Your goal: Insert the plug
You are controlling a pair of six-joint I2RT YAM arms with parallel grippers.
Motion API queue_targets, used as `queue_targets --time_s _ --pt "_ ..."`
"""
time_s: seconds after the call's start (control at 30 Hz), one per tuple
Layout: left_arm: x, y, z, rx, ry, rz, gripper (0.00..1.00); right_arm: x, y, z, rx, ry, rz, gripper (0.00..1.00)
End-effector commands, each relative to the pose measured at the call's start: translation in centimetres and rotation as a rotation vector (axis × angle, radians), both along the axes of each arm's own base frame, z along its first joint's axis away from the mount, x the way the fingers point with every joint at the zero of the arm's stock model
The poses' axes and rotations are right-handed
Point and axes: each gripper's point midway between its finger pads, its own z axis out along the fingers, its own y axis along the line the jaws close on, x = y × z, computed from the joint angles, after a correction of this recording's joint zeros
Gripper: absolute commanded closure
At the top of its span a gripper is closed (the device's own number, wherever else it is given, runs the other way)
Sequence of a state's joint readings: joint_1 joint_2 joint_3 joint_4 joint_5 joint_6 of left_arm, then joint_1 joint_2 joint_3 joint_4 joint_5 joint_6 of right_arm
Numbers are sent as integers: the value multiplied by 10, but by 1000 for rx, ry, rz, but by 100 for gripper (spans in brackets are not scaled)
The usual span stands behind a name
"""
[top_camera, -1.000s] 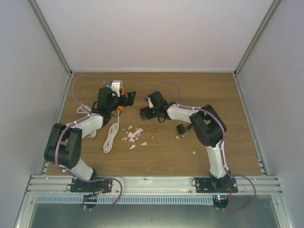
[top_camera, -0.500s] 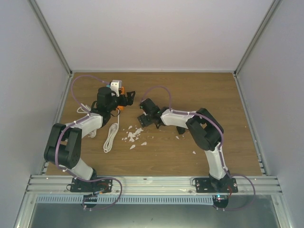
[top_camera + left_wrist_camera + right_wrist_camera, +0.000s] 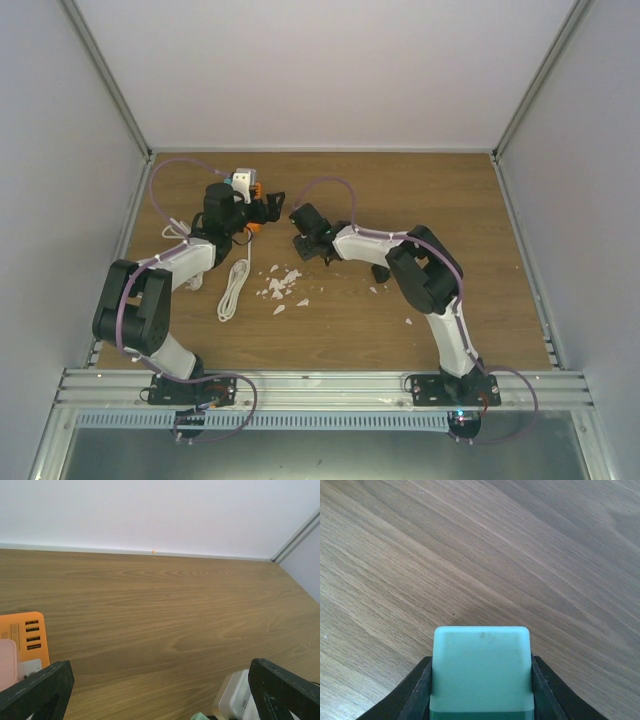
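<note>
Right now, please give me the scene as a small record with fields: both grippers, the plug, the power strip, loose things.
left gripper: open, empty
right gripper: shut on the green plug
green plug: held, not yet inserted
orange power strip: beside the left gripper
white scraps: scattered on the table
white cable: coiled, left of the scraps

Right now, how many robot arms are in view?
2. Left arm reaches toward the far-left orange strip; right arm bends toward mid-table, its tool gripping a green block. None seems hidden.
</note>
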State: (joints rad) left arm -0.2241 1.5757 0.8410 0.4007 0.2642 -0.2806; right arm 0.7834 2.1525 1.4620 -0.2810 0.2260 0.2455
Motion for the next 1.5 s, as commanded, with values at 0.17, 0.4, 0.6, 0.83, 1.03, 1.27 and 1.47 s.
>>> queue_targets --time_s 0.17,0.4,0.6,0.83,1.03,1.27,1.47 --pt "4 -18 2 -89 -1 -156 1 -7 -20 16 -2 -52 -33 100" --pt "-17 -47 9 -290 47 -442 1 -10 -31 62 103 -223 -62 100" --pt "-26 -63 5 -401 127 -630 1 -23 -32 107 217 -343 -21 100" --pt "-36 -66 12 -381 121 -621 1 -38 -33 137 298 -431 19 99" --pt "-46 -88 15 -353 137 -713 1 -48 -31 150 346 -464 65 100" --pt "-57 -105 17 -325 129 -794 1 -51 -37 165 361 -500 59 100" --pt "-60 -116 13 -275 126 -810 4 -49 -39 164 357 -505 41 100"
